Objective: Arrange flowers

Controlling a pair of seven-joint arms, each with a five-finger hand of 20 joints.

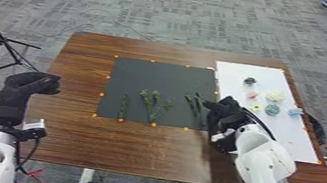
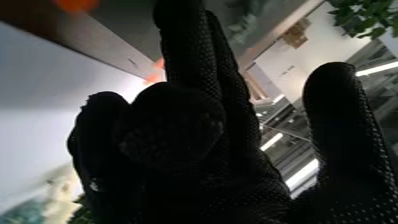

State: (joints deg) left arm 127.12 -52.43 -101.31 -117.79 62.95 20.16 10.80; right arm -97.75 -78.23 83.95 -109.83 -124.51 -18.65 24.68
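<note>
Nearest the camera is the robot's right hand (image 2: 218, 182), its thumb stretched well apart, some fingers long and straight and others bent partway. A slim green piece is in its grasp. On the table (image 1: 126, 145), that hand lies over the near right part of the black mat, just beside the slim right-hand sprigs (image 1: 197, 104). They are the piece already in hand, being set down.

Farther left on the mat are the forked sprig (image 1: 152, 109) and the single sprig (image 1: 123, 106). The left hand (image 1: 32, 82) is off the mat's left side; whether it is open or closed, I cannot tell. The loose flower heads (image 1: 274, 96) are on the white board (image 1: 300, 146).

Those sprigs should be light and springy, a little slippery at the bare stem, with leaves that bend or snag easily. A soft pinch low on the stem, thumb against fingertips, seems best (squeezing the leafy part would only rumple it). The heads look soft and crushable, so better taken from beneath or by the rim.

As for direction, the single sprig runs nearly straight away from the robot. The forked one spreads toward the far side, its branches meeting nearer the robot. The right-hand pair slants, far tips leaning left and lower ends drifting right.
</note>
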